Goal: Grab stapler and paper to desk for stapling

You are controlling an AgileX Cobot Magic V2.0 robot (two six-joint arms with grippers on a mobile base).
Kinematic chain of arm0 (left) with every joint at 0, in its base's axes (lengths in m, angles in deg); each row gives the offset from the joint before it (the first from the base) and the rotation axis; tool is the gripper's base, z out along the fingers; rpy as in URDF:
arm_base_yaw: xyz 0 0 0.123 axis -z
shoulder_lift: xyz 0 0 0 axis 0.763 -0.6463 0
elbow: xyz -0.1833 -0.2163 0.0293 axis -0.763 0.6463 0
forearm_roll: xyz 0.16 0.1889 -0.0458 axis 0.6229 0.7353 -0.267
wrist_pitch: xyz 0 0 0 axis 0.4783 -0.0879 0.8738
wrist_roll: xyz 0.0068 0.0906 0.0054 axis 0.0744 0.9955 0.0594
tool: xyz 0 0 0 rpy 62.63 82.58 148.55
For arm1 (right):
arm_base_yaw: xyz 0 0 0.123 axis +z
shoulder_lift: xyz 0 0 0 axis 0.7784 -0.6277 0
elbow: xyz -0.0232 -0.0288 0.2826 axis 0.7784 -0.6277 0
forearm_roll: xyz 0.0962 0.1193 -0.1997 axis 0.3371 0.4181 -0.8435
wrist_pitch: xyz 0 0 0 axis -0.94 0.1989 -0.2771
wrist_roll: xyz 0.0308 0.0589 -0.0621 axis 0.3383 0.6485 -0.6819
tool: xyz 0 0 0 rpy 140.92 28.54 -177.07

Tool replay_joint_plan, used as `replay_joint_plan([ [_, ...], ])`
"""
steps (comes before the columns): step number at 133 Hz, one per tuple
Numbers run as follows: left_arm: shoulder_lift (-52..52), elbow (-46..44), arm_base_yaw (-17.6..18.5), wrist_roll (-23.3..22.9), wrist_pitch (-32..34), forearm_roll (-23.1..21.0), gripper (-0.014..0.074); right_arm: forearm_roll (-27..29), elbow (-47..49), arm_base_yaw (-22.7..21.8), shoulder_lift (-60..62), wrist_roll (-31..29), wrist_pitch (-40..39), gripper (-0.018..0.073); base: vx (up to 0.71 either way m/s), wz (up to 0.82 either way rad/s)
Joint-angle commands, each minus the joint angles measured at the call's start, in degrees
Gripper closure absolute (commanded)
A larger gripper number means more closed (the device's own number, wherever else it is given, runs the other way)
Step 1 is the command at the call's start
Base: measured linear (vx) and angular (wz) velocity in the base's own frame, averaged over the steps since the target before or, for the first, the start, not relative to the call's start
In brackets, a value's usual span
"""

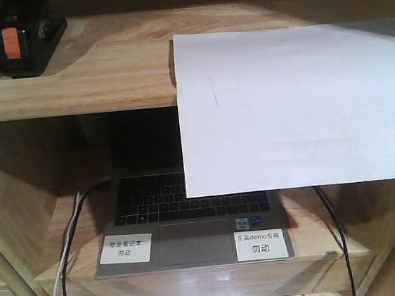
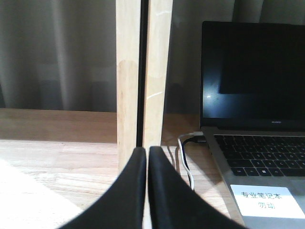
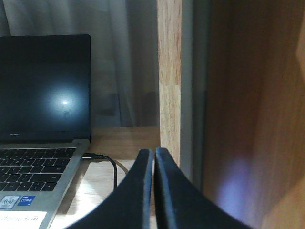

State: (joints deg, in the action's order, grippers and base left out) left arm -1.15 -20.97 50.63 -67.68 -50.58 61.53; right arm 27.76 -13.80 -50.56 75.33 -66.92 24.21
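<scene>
The left gripper [image 2: 143, 151] points straight ahead and level, its two curved black jaws drawn together until only a hairline seam runs between them. The right gripper [image 3: 155, 151] takes the same pose, its jaws meeting at the tips and flaring apart toward the wrist.

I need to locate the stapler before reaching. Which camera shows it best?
The exterior front-facing view: the stapler sits on the upper shelf, far left, partly cut off at the top. Neither wrist view shows it; both show the laptop.
</scene>
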Motion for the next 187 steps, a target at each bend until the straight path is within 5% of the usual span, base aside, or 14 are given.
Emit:
replay_joint_plan([
  [1, 0.84, 0.57, 0.12, -0.39, 4.11, -0.50, 0.0603, -0.38, -0.27, -0.05, 0.57, -0.54, -4.30, 0.0565, 0.00, 0.00],
  [155, 0.84, 0.57, 0.11, -0.39, 4.22, -0.50, 0.0603, -0.37, -0.27, -0.05, 0.57, -0.54, -5.02, 0.0565, 0.00, 0.00],
  [187, 0.84, 0.57, 0.11, -0.50, 11.31, -0.71, 0.0603, -0.27, -0.21, -0.05, 0.57, -0.54, -10.88, 0.0565, 0.00, 0.00],
])
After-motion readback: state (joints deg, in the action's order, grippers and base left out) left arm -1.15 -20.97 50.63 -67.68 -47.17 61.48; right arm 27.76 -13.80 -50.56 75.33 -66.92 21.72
